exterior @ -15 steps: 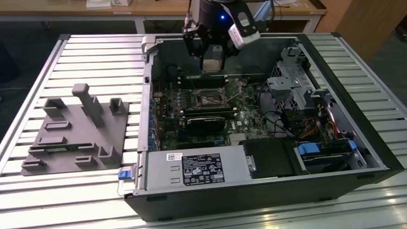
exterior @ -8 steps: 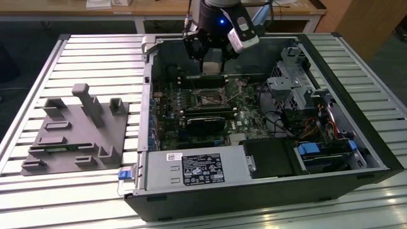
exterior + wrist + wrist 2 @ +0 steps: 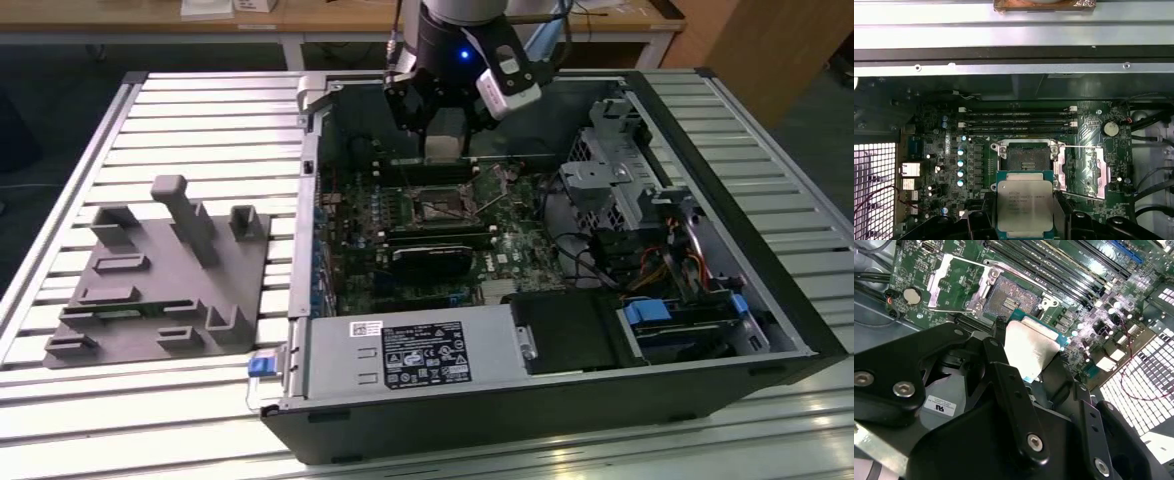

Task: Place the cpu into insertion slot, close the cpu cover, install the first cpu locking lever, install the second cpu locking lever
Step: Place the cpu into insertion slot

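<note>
Cpu (image 3: 1024, 200) — flat silvery square — clamped in black pincer (image 3: 1025, 225).

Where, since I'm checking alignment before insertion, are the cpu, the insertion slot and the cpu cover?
the cpu (image 3: 1025, 205): first wrist view, middle of its silvery top.
the insertion slot (image 3: 1028, 157): first wrist view, its dark centre.
the cpu cover (image 3: 1101, 175): first wrist view, outer rail of the open frame.
</note>
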You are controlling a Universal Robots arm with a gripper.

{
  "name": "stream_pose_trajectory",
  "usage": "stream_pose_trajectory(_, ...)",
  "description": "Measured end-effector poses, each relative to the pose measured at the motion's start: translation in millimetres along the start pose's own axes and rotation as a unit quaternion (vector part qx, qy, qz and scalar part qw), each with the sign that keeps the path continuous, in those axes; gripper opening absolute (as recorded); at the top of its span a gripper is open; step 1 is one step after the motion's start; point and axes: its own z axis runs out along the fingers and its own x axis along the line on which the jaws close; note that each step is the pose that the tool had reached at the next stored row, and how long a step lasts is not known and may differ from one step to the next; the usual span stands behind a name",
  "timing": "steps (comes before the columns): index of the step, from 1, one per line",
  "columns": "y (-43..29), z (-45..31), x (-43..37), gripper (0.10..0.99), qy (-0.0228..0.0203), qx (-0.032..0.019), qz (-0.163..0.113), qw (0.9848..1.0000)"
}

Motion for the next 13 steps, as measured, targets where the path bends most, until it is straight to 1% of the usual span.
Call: stream_pose_trajectory(13, -1.2, 14.5, -0.2, 0.537, 0.0000, 0.0000, 0.000, 1.0000)
